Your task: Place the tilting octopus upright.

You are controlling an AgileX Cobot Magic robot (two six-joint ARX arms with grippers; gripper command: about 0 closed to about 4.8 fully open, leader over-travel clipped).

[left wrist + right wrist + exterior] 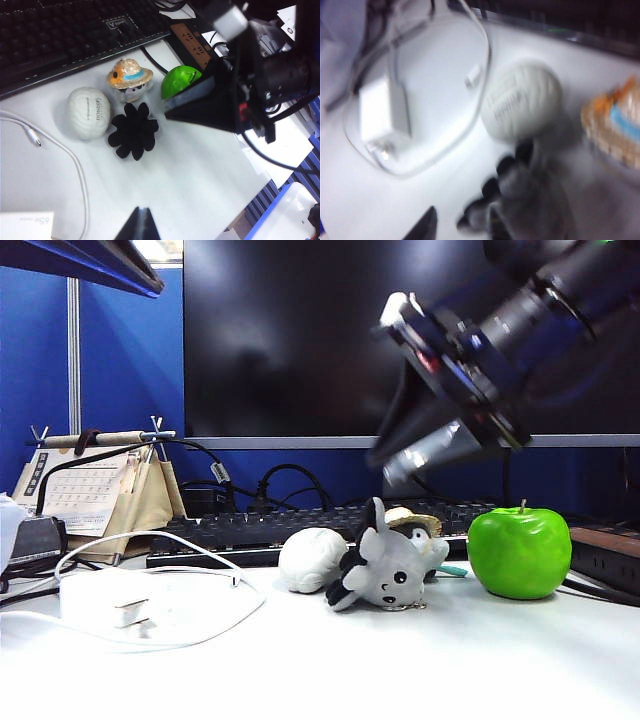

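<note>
On the left of the bench [330, 660] lie a white charger block [100, 602] and its looping cable [160, 540], well clear of the work. The left pincer [140, 222] hangs above the bench's near side; only a dark tip shows in its wrist view, and it is shut on nothing.

Toward the middle sits the white egg-shaped lump [312, 558], and touching its right side is the octopus [388, 568], tipped over on its side with its face toward the exterior camera and its black tentacle undersides [133, 131] turned up to the left wrist camera. A straw-hatted penguin [415, 523] stands just behind it; a green apple [519, 552] sits to the right.

The right pincer [400, 455] hovers above and slightly behind the octopus, holding nothing; the jaws stand part open.

The octopus looks light, soft and squashy, unlikely to slip or break. A likely hold is across the round head, clear of the stubby tentacles, which would simply fold.
</note>
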